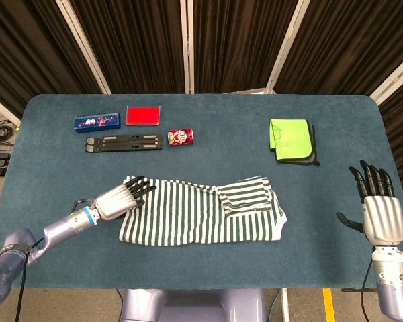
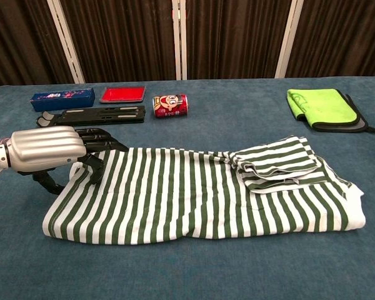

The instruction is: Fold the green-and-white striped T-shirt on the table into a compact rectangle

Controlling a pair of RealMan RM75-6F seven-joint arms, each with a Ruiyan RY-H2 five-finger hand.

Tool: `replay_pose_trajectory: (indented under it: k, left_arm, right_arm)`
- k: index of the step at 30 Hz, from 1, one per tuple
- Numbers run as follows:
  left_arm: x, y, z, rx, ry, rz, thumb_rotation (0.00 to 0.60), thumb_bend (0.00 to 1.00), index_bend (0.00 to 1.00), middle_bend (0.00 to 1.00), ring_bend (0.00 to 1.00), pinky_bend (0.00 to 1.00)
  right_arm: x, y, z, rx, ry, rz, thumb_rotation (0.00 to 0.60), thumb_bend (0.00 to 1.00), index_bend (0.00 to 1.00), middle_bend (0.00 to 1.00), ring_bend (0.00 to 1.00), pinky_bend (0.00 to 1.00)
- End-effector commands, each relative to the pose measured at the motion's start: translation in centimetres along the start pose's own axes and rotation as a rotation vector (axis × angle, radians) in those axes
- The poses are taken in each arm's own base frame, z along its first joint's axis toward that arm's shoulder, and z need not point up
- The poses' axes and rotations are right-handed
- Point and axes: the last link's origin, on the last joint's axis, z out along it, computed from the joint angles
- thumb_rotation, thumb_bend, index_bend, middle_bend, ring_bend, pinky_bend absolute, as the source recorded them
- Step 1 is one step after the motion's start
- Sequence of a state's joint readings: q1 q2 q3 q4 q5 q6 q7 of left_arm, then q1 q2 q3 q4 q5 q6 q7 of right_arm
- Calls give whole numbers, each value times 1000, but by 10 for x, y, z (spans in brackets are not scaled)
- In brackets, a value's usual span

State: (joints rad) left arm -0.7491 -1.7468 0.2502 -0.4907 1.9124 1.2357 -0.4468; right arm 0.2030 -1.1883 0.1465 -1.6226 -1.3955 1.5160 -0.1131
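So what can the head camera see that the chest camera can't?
Only the head view shows the silver right hand, open at the table's right edge, apart from everything. Only the chest view shows the left hand's thumb tucked beneath the shirt's edge. Both show the green-and-white striped T-shirt, red soda can, lime-green folded cloth, and blue table.

Both hands, the left hand [image 1: 114, 200] and right hand [image 1: 379, 216], have shiny silver backs, black fingers [image 1: 140, 186], and blue-grey arms
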Motion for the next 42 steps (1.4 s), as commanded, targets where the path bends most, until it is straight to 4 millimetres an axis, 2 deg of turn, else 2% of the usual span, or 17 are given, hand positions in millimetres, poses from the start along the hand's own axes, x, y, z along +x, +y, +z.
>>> replay_pose_trajectory:
  k: [1,4,10,20,23,28,32,34,39,42]
  left_arm:
    - [0,1,1,-1,0,-2,600,394,517,0,0,0]
    - [0,2,2,4,7,-19,600,436,541,0,0,0]
    - [3,4,6,36,44,-80,600,520,690,0,0,0]
    - [5,5,5,29,51,-71,600,525,841,0,0,0]
    - [5,3,1,29,52,-64,600,525,860,0,0,0]
    - [4,-2,-13,37,49,-52,600,524,866,0,0,0]
    - [-1,-9,-34,82,50,-63,600,525,867,0,0,0]
    - [-7,-17,-53,132,40,-81,600,525,867,0,0,0]
    - [-10,-25,-84,178,46,-84,600,524,867,0,0,0]
    - [-10,-31,-102,213,48,-86,600,524,867,0,0,0]
  right_arm:
    - [1,0,0,1,1,1,600,0,142,0,0,0]
    - [1,0,0,4,3,4,600,0,145,0,0,0]
    - [1,-1,-1,8,0,5,600,0,147,0,0,0]
    - [0,-3,-2,15,-1,4,600,0,147,0,0,0]
    - [0,-3,-2,14,-1,4,600,0,147,0,0,0]
    - [0,-3,-1,13,-2,8,600,0,147,0,0,0]
    - [-1,-3,-1,15,-9,11,600,0,143,0,0,0]
    - [-1,-4,-1,21,-9,8,600,0,139,0,0,0]
    - [0,-4,-2,26,-3,-3,600,0,114,0,0,0]
    - [-1,-4,-3,25,-17,-13,600,0,46,0,0,0]
